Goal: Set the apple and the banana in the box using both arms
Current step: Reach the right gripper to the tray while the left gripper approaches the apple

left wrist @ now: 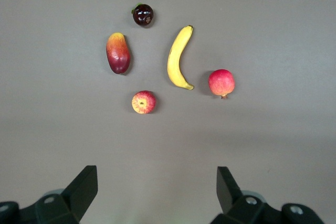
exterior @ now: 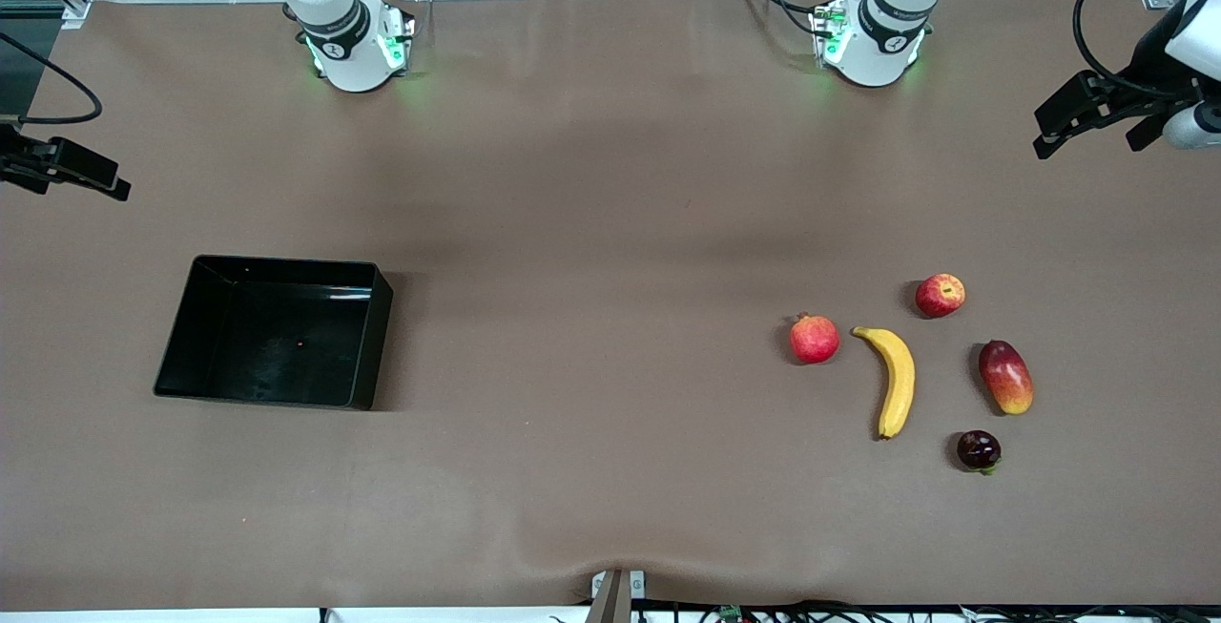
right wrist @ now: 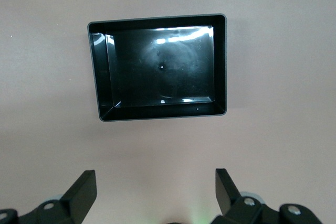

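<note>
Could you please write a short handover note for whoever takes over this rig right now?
Left gripper: open, empty, up in the air at the left arm's end of the table.
Right gripper: open, empty, up in the air at the right arm's end, waiting.
Apple and banana: on the table toward the left arm's end, among a pomegranate, a mango and a dark plum. The apple lies farthest from the front camera.
Box: toward the right arm's end, nothing in it.
Done: nothing yet.
Left: pick up apple and banana and place both in the box.
</note>
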Robot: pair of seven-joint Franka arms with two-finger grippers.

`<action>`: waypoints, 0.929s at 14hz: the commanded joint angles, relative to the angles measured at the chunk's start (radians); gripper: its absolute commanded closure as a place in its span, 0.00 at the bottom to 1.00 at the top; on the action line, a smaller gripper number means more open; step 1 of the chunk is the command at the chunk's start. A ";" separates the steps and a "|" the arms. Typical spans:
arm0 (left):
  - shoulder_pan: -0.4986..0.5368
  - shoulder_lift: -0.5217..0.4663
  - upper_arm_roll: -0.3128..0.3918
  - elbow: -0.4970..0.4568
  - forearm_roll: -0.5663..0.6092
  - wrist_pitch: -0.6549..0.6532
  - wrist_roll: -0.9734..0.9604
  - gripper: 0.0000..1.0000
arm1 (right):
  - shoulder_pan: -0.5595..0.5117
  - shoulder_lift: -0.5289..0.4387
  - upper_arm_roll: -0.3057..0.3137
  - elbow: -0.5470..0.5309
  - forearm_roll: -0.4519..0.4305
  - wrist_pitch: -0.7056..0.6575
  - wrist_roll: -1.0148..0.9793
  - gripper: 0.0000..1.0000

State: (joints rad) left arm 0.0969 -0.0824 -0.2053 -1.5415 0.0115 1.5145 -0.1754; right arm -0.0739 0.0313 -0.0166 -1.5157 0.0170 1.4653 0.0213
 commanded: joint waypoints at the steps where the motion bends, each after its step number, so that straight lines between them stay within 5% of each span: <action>1: 0.003 0.004 -0.003 0.029 -0.007 -0.022 0.010 0.00 | -0.007 -0.005 0.007 -0.006 0.001 0.003 -0.011 0.00; 7: 0.003 0.030 0.004 0.061 0.011 -0.023 0.008 0.00 | -0.009 0.004 0.007 -0.009 0.001 0.006 -0.012 0.00; 13: -0.009 0.065 -0.003 0.072 0.016 -0.025 0.001 0.00 | -0.050 0.005 0.006 -0.139 0.001 0.133 -0.093 0.00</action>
State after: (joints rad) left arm 0.0932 -0.0457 -0.2047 -1.5063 0.0116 1.5142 -0.1754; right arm -0.0872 0.0434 -0.0189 -1.5993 0.0170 1.5461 -0.0180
